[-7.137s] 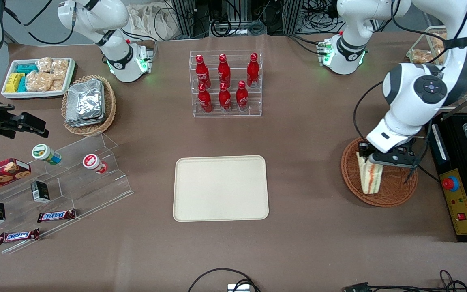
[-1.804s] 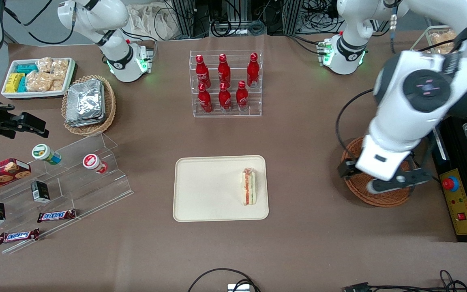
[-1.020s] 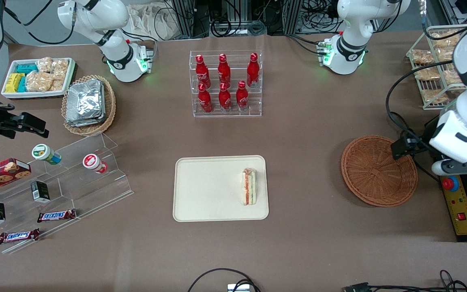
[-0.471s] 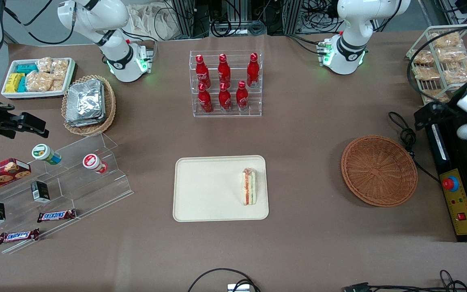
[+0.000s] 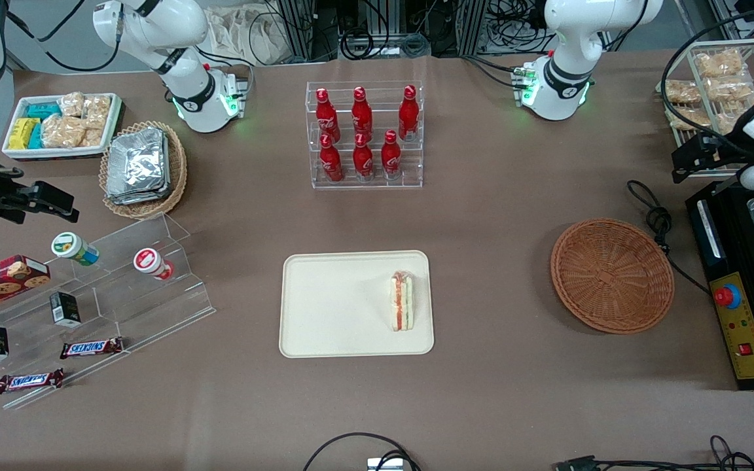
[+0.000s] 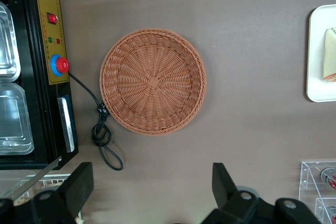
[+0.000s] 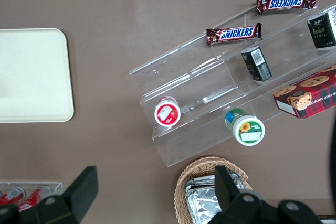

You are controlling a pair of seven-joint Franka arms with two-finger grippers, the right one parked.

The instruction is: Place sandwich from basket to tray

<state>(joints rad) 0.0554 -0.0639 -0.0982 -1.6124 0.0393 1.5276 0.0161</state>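
The wrapped triangular white-bread sandwich (image 5: 402,301) lies on the flat cream rectangular tray (image 5: 324,314), mid-frame in the front view. The round reddish-brown wicker basket (image 5: 611,275) sits empty at right. The left arm's gripper (image 6: 152,192) hangs open, holding nothing, high above the table.

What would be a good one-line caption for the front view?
Sandwich on the tray, basket empty, open gripper raised clear above the table.

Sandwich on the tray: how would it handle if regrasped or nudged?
The sandwich looks soft, so a hard pinch would likely squash it. Its clear wrap may be slippery. Lying flat on the tray, it should slide, not roll. The gripper hangs open, high above the basket.
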